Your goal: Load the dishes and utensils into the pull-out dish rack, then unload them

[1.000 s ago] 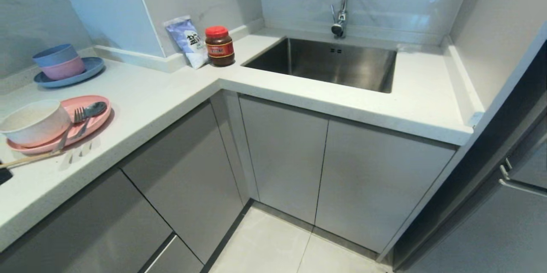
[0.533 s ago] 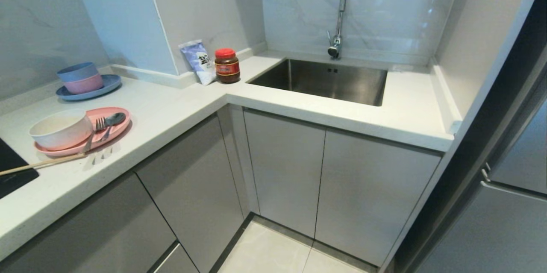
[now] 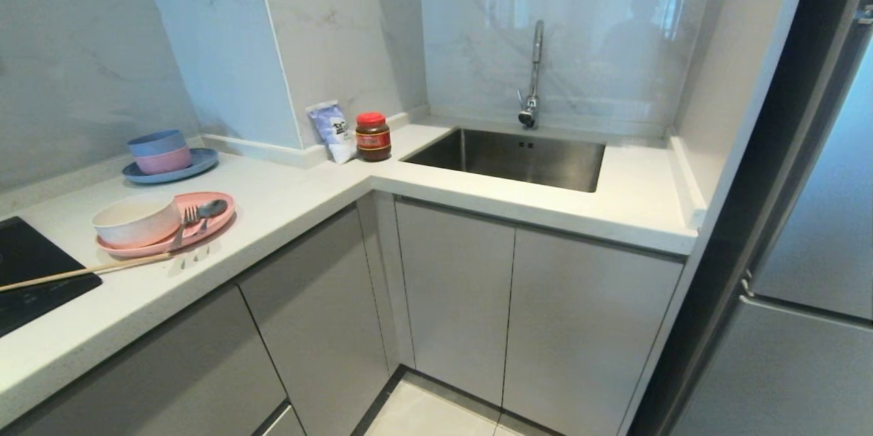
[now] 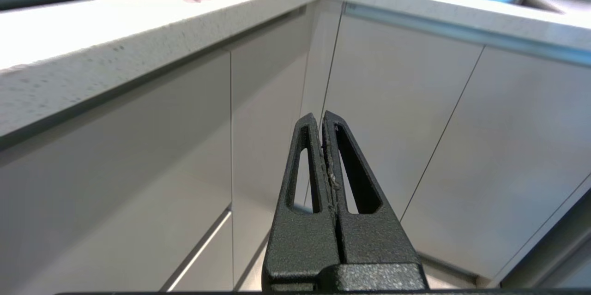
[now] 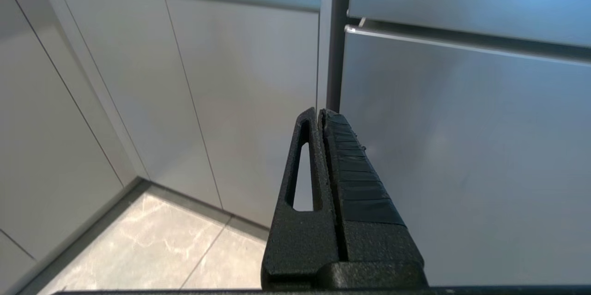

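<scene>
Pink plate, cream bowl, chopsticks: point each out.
pink plate (image 3: 217,215), head view, bare right rim.
cream bowl (image 3: 136,219), head view, outer wall.
chopsticks (image 3: 89,270), head view, mid-shaft.

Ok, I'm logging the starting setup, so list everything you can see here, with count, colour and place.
plate: 1, pink, left counter
bowl: 1, cream, on the pink plate
fork: 1, silver, on the pink plate
spoon: 1, silver, beside the fork
chopsticks: light wood, from hob to pink plate
blue plate: 1, back of left counter
stacked bowls: 2, blue over pink, on the blue plate
hob: 1, black, far left
packet: 1, blue-white, corner
jar: 1, red lid, beside packet
sink: 1, steel
tap: 1, chrome
left gripper: black, jaws shut, facing cabinets
right gripper: black, jaws shut, near fridge
</scene>
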### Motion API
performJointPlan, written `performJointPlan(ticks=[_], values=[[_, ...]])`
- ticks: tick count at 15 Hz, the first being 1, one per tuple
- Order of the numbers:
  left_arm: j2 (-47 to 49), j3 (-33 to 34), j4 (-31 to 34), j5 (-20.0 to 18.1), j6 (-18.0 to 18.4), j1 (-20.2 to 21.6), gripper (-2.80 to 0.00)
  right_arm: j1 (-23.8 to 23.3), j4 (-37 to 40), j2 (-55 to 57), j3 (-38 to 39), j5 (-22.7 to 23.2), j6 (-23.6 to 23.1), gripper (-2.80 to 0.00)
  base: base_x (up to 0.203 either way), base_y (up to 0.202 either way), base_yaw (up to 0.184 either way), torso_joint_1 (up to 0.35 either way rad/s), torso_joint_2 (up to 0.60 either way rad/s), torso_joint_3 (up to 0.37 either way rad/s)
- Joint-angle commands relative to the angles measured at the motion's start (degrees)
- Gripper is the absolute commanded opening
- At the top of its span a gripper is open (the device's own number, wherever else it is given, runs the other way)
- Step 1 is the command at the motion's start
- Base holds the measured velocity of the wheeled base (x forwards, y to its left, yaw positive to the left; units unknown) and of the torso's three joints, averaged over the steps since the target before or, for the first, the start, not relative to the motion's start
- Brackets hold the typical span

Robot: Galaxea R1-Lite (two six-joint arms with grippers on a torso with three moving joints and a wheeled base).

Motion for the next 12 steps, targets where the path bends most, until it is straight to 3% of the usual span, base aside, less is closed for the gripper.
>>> performJointPlan(ticks=[1, 12], values=[[0.1, 1.1, 0.0, 0.0, 0.0, 0.0, -2.8, 0.0, 0.0, -0.2, 0.1, 0.0, 0.0, -2.8, 0.0, 0.0, 0.0, -0.002, 0.0, 0.198], [0.1, 1.1, -0.1, 0.0, -0.1, 0.0, -2.8, 0.0, 0.0, -0.2, 0.1, 0.0, 1.0, -2.8, 0.0, 0.0, 0.0, 0.002, 0.0, 0.024]])
